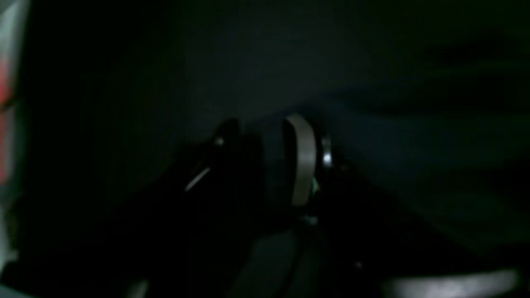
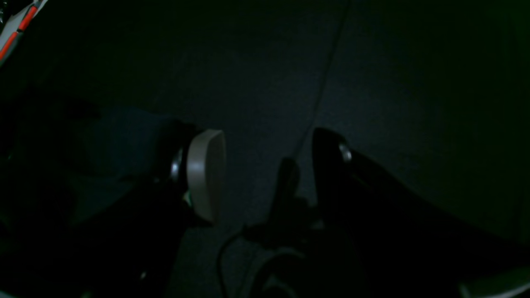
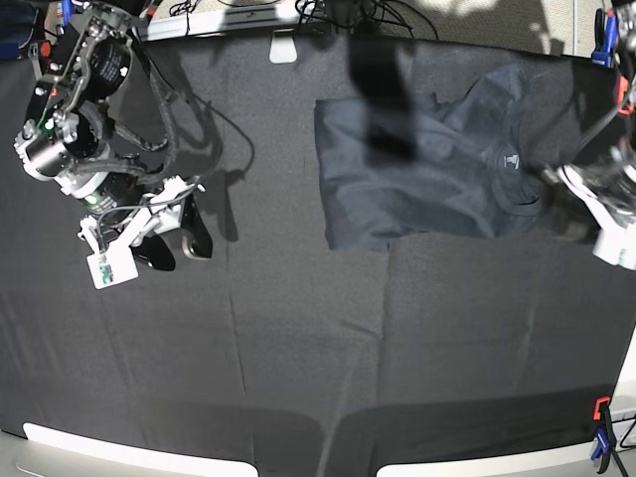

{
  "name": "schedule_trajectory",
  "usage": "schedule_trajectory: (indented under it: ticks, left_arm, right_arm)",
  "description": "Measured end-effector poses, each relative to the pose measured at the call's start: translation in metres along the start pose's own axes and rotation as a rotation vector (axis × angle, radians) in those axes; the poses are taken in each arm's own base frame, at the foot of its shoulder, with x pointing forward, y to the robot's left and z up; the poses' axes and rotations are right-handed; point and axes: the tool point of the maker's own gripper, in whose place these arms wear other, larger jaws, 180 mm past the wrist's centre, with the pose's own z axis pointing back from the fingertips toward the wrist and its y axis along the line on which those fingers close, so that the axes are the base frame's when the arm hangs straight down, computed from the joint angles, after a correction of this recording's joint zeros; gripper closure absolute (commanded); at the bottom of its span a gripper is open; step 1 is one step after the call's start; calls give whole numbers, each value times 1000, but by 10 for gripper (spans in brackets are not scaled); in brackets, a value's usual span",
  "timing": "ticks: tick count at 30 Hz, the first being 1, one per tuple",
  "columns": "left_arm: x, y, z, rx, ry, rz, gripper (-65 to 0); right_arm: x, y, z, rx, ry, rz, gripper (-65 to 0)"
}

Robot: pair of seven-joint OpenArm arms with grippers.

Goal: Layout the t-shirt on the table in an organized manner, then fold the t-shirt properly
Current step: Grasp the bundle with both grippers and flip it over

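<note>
Setting reads as a robotics lab or test bench, not a home; a wide table [image 3: 298, 348] is draped in matte black fabric with crease lines, the cloth pinned by an orange and blue clamp [image 3: 600, 429] at the near corner and another clamp [image 3: 602, 35] at the far corner; loose black cables [image 3: 338, 12] run along the far edge beyond the cloth; two arms with exposed motors, wiring and white printed brackets work over the surface; pale bench edging [image 3: 129, 457] shows beneath the cloth at the front.

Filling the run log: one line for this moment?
t-shirt: mostly flat, partly folded | left gripper: at its edge | right gripper: open, over bare table
</note>
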Motion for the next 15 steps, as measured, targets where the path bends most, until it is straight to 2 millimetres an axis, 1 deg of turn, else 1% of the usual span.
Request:
schedule_trajectory:
  ticks: [2, 3, 5, 6, 10, 12, 13, 15]
  left_arm:
    - [7, -32, 7, -116, -50, -15, -159]
    - [7, -46, 11, -155, -62, -14, -159]
    - [-4, -63, 15, -189, -50, 4, -159]
    - [-13, -69, 16, -197, -35, 23, -159]
    - [-61, -91, 20, -197, 115, 88, -159]
    - [-77, -101, 25, -201, 151, 119, -159]
    - [-83, -104, 28, -204, 167, 128, -159]
    - [-96, -105, 32, -192, 211, 114, -159]
  right_arm:
    - [0, 11, -5, 34, 9, 17, -327]
    - [0, 20, -9, 60, 13, 27, -327]
    - [0, 40, -17, 118, 23, 57, -327]
    - [1, 50, -20, 148, 26, 72, -327]
    - [11, 83, -33, 239, 22, 143, -327]
    - [17, 95, -38, 266, 16, 182, -327]
    - [18, 97, -41, 260, 22, 208, -327]
    - [19, 106, -48, 275, 25, 221, -327]
